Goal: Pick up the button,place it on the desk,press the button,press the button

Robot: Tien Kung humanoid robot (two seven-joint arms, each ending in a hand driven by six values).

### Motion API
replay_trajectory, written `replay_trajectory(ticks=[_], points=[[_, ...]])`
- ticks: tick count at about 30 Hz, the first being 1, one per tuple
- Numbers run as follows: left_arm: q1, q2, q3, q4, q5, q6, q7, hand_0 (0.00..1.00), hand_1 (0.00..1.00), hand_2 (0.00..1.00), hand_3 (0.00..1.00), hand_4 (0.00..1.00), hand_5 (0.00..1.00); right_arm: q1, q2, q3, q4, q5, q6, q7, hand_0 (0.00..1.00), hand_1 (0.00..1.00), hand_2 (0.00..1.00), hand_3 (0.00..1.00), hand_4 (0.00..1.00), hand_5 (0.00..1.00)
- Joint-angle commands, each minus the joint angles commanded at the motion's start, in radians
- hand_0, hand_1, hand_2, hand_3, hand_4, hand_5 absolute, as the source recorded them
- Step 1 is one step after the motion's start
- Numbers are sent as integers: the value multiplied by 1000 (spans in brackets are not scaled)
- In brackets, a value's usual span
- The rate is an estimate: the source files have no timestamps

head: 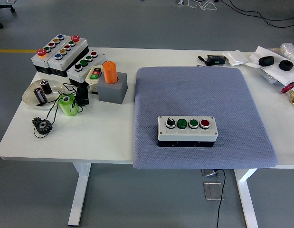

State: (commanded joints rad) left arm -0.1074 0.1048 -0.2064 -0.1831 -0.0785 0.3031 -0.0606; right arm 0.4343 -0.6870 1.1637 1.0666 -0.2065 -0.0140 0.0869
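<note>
Neither of the robot's hands shows anywhere in the head view, so the state of their fingers cannot be told.

The button box (pixel 187 130), the task's thing, sits alone in the lower centre of the frame on a grey-blue pad (pixel 199 90), toward the pad's near edge. Its top carries 4 controls in a row: a black knob at the left, then 2 green buttons, then 1 red button at the right.

The pad lies on the white table (pixel 109 135) and covers most of its centre and right.

In the upper left of the frame stand 3 more button boxes (pixel 63 52), side by side. Just right of them an orange cylinder (pixel 110 72) stands upright in a grey block (pixel 113 90). Below them are a shallow white dish (pixel 30 95) holding 2 small cylinders, a green cup (pixel 67 105), and a black gear (pixel 42 125) near the table's left edge.

In the upper right corner lie small black parts (pixel 275 62) on white sheets.
</note>
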Motion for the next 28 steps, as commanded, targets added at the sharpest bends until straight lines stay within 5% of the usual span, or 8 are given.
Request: replay_trajectory(ticks=[28], points=[[-12,1,13,-1,-15,-3,-5,664,720,721,520,335,998,1,10,2,-8,1,77,-27,743,692,707,710,574,695]])
